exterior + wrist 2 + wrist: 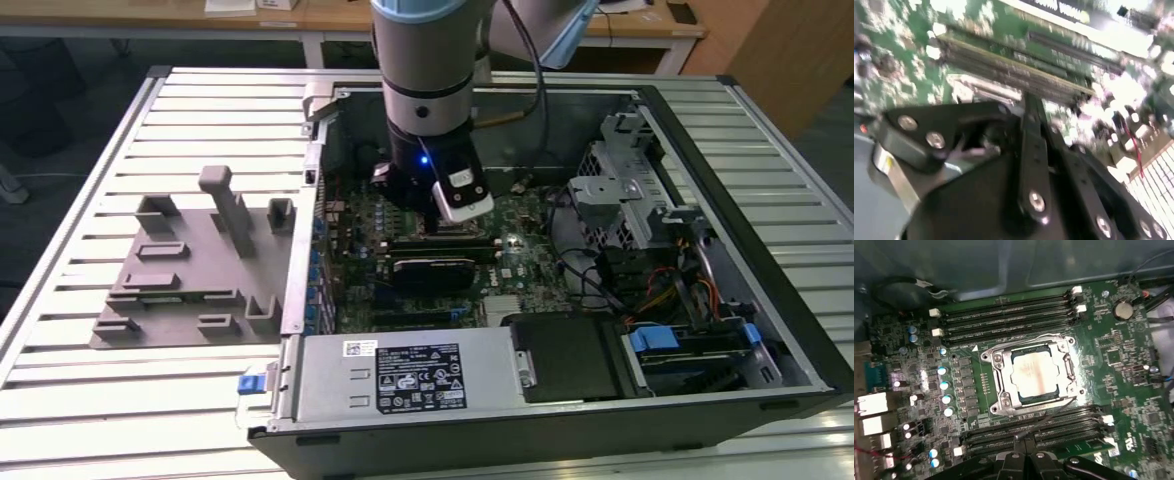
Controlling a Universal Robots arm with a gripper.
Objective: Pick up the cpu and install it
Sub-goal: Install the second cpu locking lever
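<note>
— One open computer case (747,260) lies on the slatted bench (80,400). What's inside it?

— A green motherboard (1134,370), and the hand (1024,452) hangs low over it, within the case walls.

— And the cpu?

— The cpu (1032,374) sits in its metal socket frame (999,395), just ahead of the hand's tips, between banks of memory slots (1004,315).

— Is the hand gripping anything?

— No; in the first wrist view its fingers (1030,442) meet, closed together on nothing.

— Outside the case?

— A grey plastic fixture (187,290) rests on the bench, well away from the hand.
</note>
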